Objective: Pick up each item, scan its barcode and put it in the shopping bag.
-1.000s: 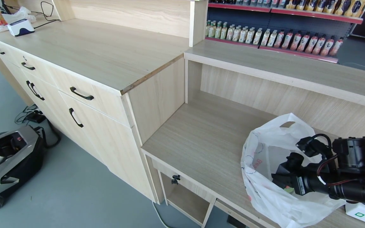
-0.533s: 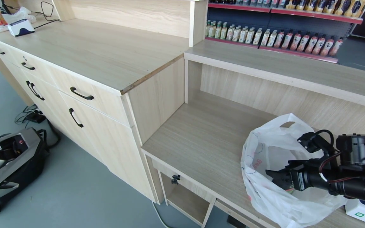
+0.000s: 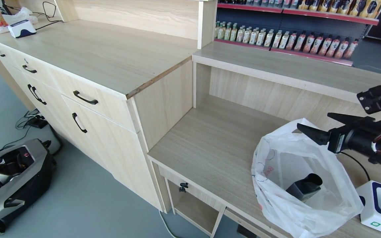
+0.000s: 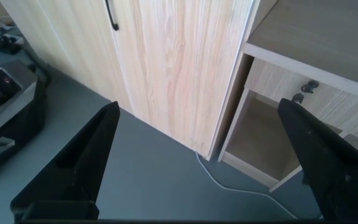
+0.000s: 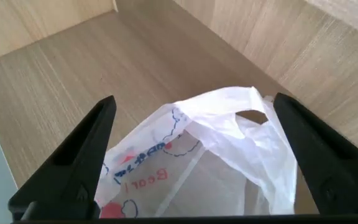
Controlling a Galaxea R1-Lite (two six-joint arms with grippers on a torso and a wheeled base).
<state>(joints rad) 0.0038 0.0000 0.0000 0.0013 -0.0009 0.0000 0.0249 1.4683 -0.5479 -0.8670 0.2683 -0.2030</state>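
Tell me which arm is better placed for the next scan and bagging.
Right, probably. The right gripper hangs open just above the shopping bag, near the white scanner. The left gripper is open too, but low beside the cabinet front, facing the floor.

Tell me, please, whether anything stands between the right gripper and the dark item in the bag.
Nothing visible does: the right gripper hangs open above the gaping shopping bag, and the dark item lies uncovered inside.
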